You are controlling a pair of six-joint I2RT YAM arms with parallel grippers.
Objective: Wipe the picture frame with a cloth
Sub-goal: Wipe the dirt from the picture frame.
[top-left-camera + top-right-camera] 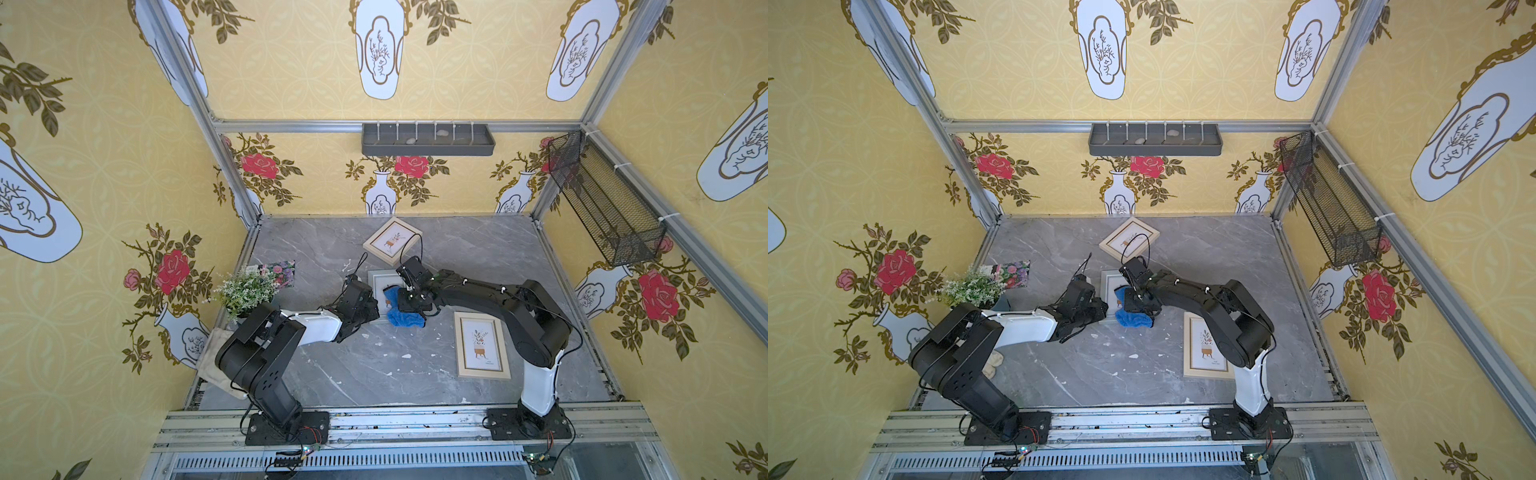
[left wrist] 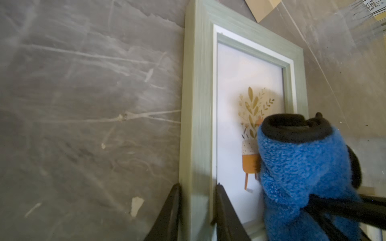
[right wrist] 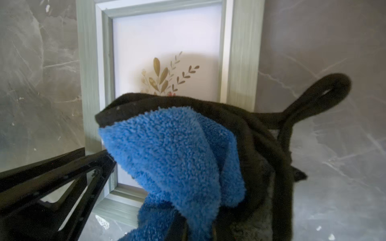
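Note:
A grey-green picture frame [image 1: 379,279] with a plant print lies flat mid-table. In the left wrist view my left gripper [image 2: 197,208] is shut on the picture frame [image 2: 198,104], with one black finger on each side of its side rail. The bright-blue plush cloth [image 3: 177,150] with black trim and a loop is bunched in my right gripper [image 3: 188,225], which is shut on it. The cloth only partly hides the jaws. The cloth [image 1: 405,319] rests on the frame's glass and near rail. Both top views show the two grippers close together over the frame [image 1: 1109,279].
Two light-wood frames lie nearby, one at the back [image 1: 392,241] and one at the front right [image 1: 482,345]. A potted plant [image 1: 245,291], a floral card [image 1: 278,272] and an off-white glove [image 1: 214,357] sit at the left. A mesh basket [image 1: 606,199] hangs on the right wall.

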